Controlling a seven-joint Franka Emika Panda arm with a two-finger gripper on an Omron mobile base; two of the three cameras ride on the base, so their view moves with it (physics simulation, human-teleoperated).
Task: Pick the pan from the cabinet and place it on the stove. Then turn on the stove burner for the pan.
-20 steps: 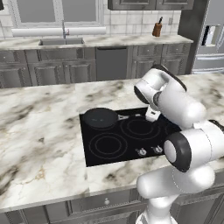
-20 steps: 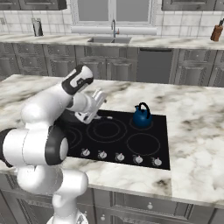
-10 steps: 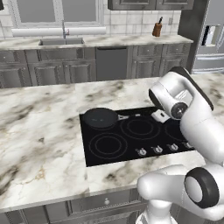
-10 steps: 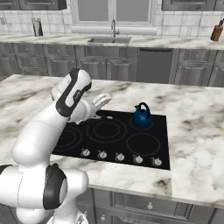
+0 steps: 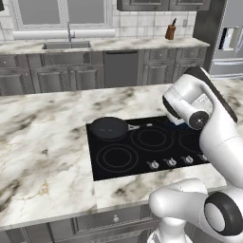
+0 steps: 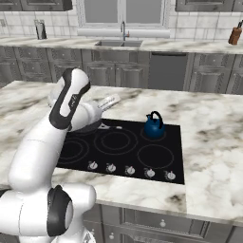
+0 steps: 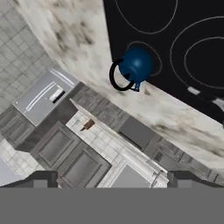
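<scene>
The end effector [image 7: 112, 179] is wide open and holds nothing. On the marble table [image 5: 42, 142] lies the black stove [image 5: 142, 152]. The pan [image 5: 109, 128] sits on its far left burner. A blue kettle [image 6: 154, 126] stands on the far right burner.

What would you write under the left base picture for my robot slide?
Pan sits on the stove's back-left burner while the white arm bends over the right side.
</scene>
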